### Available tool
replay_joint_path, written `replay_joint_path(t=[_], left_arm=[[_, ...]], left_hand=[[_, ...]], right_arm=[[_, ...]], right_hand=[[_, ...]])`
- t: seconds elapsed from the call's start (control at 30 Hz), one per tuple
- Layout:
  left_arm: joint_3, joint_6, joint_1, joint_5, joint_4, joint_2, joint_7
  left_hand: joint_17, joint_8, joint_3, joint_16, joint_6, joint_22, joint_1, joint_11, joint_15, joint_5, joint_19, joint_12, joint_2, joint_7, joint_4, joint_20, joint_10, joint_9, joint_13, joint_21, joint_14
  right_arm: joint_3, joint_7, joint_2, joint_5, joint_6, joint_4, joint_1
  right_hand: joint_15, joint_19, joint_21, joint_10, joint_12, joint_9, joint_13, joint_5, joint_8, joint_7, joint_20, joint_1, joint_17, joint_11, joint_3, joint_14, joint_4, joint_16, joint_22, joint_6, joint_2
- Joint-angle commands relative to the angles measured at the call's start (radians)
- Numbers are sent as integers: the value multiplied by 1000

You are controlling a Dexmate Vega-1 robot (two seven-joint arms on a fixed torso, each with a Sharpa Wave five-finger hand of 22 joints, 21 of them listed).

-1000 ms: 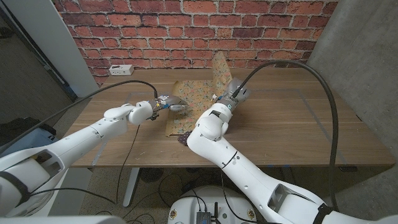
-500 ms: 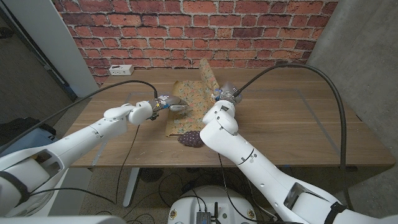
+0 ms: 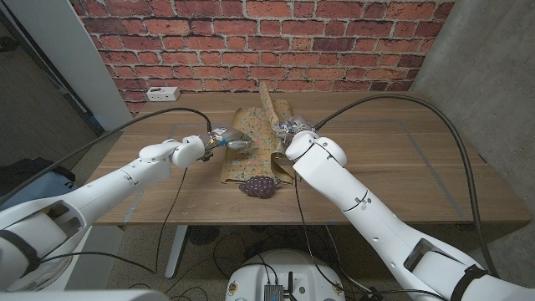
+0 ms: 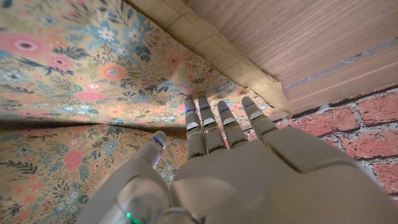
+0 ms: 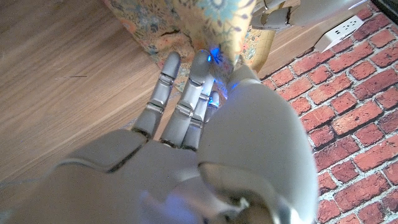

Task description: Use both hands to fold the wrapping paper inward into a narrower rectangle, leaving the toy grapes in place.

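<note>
The floral wrapping paper (image 3: 247,144) lies mid-table, its right part lifted into an upright flap (image 3: 269,107). My right hand (image 3: 292,129) pinches that flap's edge between thumb and fingers; in the right wrist view the paper (image 5: 180,18) stands just past my right hand (image 5: 205,124). My left hand (image 3: 227,140) sits at the paper's left side. In the left wrist view, the straight, spread fingers of my left hand (image 4: 236,168) touch the patterned sheet (image 4: 74,62) near a crease. The purple toy grapes (image 3: 257,186) rest at the paper's near edge.
The wooden table (image 3: 393,167) stretches bare to the right of the paper. A white power strip (image 3: 159,91) lies at the back left by the brick wall, also seen as the power strip (image 5: 341,28). My left hand (image 5: 280,14) shows beyond the flap.
My right hand has carried the lifted paper edge leftward, so the flap now stands over the sheet's middle. The right forearm swung right and uncovered the grapes. The left hand has stayed put.
</note>
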Motion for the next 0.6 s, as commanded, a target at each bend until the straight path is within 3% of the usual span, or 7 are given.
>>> replay_joint_path(t=[0.03,0.1,0.13,0.23,0.33,0.43,0.6], left_arm=[[-1,6,-2,5,-3,-2,8],[-1,7,-2,7,-4,-3,10],[-1,6,-2,6,-4,-3,9],[-1,7,-2,9,-7,-2,11],[-1,8,-2,9,-10,-2,10],[-4,6,1,9,-16,2,15],[-27,-7,31,16,-39,17,100]], left_hand=[[1,-1,7,-2,-3,2,-4,0,-35,3,4,-3,13,2,5,4,0,-1,3,-3,2],[1,-2,8,-2,-3,2,-4,0,-35,3,4,-3,15,2,5,4,-1,-1,3,-3,2],[1,-2,8,-3,-2,2,-3,-1,-35,3,4,-3,16,2,5,4,-1,-1,3,-3,1],[1,-3,9,-3,-4,2,-3,-2,-35,4,4,-4,19,0,6,4,-1,-1,3,-3,1],[1,-5,10,-2,-6,2,-3,-2,-35,4,3,-4,20,-1,6,3,-1,-1,3,-3,1],[1,-6,11,-2,-7,2,-2,-2,-35,4,4,-5,22,-3,7,3,-3,-1,3,-3,2],[0,7,15,3,39,1,5,10,-20,2,12,-1,21,1,0,12,8,0,3,-1,22]], right_arm=[[77,0,-119,266,220,-44,-42],[88,-12,-132,294,269,-39,-56],[107,-23,-129,314,320,-30,-79],[154,-23,-132,387,442,0,-123],[170,-32,-137,438,490,23,-133],[168,-42,-148,475,503,34,-128],[139,-87,-171,491,482,34,-103]], right_hand=[[89,3,-29,-102,-116,-32,-83,7,11,-3,34,-250,-128,55,-93,-52,92,-58,1,-80,-26],[108,20,-31,-118,-139,-40,-98,6,6,-7,37,-291,-151,69,-109,-66,105,-71,2,-109,-34],[119,38,-30,-114,-149,-46,-108,4,9,-8,32,-336,-171,77,-124,-56,122,-77,1,-116,-36],[152,114,-19,-80,-172,-62,-138,6,15,1,32,-448,-214,114,-147,-10,155,-78,2,-128,-6],[142,231,1,-34,-209,-88,-179,12,17,11,10,-564,-242,121,-168,132,160,-37,3,-151,31],[147,241,1,-18,-214,-92,-187,13,18,17,12,-586,-241,120,-174,148,162,-31,5,-152,35],[165,199,-9,-10,-228,-98,-199,18,20,19,25,-620,-227,121,-178,106,163,-38,18,-151,51]])
